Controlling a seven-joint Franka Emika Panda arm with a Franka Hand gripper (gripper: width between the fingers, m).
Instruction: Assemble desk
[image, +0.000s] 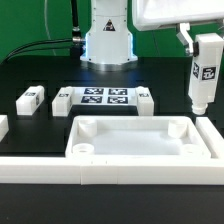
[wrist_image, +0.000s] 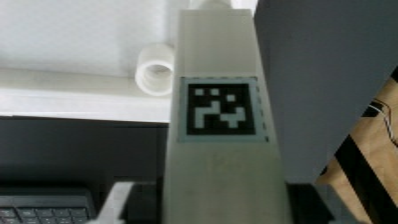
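Behind tabletop (image: 140, 140): marker board (image: 105, 97), loose legs (image: 32, 98) flanking it.

Black table (image: 40, 68): tabletop (image: 140, 123), legs (image: 32, 98), marker board (image: 104, 97)

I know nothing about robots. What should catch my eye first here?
First, the white plastic square post leg with its black-and-white tag, held upright in the end effector at the exterior view's right, above a corner of the wide flat white rimmed tabletop slab. Behind the slab, loose white legs lie on either side of the marker board.
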